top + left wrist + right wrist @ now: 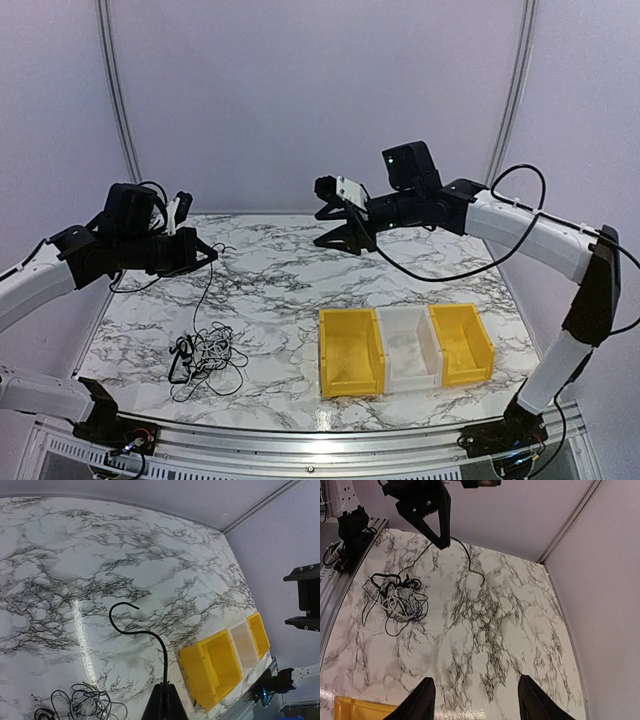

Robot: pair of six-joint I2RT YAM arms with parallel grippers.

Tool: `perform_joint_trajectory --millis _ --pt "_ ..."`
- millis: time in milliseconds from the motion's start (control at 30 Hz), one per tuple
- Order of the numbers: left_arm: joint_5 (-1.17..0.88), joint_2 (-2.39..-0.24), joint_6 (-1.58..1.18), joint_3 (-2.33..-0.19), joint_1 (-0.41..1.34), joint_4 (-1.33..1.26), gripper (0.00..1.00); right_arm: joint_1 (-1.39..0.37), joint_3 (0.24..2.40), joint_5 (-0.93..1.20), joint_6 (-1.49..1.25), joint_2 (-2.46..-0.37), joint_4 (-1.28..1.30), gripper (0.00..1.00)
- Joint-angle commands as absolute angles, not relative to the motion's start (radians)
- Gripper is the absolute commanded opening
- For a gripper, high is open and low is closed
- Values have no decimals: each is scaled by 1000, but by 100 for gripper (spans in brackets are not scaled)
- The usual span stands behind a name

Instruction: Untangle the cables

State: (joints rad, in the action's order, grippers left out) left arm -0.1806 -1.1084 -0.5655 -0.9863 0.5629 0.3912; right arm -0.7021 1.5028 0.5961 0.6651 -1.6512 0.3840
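Black cable [145, 632] clamped in left pincer [210, 256], right pincer [475, 700] agape, empty, tangle [205, 355] knots indistinct

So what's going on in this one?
The left hand is shut on one thin black cable and holds it up above the marble table. That cable runs down to the tangle of black and white cables lying near the table's front left. The right hand hovers open and empty over the middle. The three bins at the front right look empty, so nothing is separated out yet.
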Motion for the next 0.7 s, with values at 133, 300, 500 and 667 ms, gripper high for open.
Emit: perform_joint_trajectory --millis 133,300,500,667 --pt "-380 -1141 -540 -1059 594 261 0 -816 1729 643 681 -1809 393 57" --pt "-391 -1145 -537 -1075 621 255 0 -859 1765 631 614 -1868 333 58" --pt "-402 -1149 -541 -1066 646 249 0 -874 1817 583 494 -1936 253 56" --pt "-400 -1149 -547 -1069 658 243 0 -883 1828 562 476 -1957 228 51"
